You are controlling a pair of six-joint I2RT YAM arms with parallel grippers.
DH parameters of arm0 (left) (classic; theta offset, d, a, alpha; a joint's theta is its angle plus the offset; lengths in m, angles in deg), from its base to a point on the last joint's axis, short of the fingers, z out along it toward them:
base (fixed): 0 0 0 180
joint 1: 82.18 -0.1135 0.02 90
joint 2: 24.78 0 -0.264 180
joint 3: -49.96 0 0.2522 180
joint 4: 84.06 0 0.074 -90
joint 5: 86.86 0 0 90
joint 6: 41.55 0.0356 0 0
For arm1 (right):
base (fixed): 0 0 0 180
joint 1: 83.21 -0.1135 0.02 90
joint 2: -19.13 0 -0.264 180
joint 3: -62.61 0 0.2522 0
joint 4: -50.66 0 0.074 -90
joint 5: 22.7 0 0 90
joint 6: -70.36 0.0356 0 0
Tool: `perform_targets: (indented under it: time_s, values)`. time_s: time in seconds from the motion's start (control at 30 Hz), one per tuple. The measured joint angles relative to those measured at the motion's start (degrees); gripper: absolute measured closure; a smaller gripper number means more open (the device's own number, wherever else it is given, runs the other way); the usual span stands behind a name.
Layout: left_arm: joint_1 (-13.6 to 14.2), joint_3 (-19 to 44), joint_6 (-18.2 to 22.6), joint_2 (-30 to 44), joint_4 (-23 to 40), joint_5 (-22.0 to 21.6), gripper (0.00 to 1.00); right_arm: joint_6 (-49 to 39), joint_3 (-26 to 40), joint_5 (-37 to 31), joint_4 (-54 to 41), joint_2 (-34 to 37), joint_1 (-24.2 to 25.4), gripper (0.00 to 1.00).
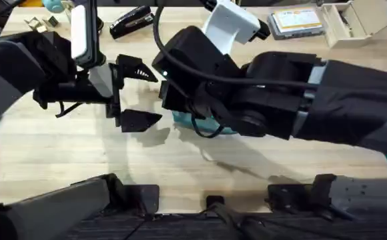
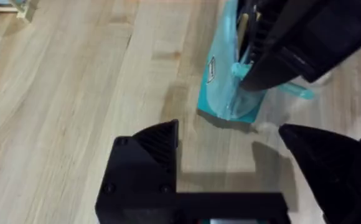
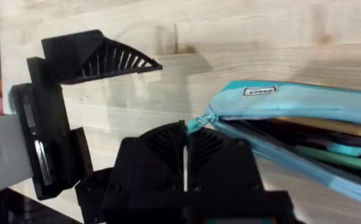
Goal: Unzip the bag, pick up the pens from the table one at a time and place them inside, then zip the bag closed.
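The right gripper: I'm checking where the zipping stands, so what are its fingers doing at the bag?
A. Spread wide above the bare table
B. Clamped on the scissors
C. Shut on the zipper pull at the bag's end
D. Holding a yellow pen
C. In the right wrist view the right gripper has its fingers pressed together on the teal zipper pull at the end of the bag, which gapes open with pens inside.

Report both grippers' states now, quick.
Left gripper: open, holding nothing, beside the bag.
Right gripper: shut on the bag's zipper pull at its end.
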Motion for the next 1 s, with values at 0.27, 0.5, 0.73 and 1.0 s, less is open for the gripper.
perform_targets:
  time_s: [0.27,0.5,0.73,1.0]
  values:
    - [2.40,0.00,-5.56,0.13,-4.08,0.04,0.008,-0.05,0.00,-0.01,0.02,0.00,0.00,0.971]
    - [7.70,0.00,-8.31,5.43,-7.13,1.09,0.008,-0.06,0.00,0.00,0.02,0.00,0.00,0.971]
    - [10.47,0.00,-9.13,11.11,-8.77,4.15,0.008,-0.06,0.00,0.00,0.02,-0.01,0.00,0.971]
    - [10.64,0.00,-9.32,13.64,-9.38,8.93,0.006,-0.04,0.00,0.00,0.02,-0.01,0.00,0.971]
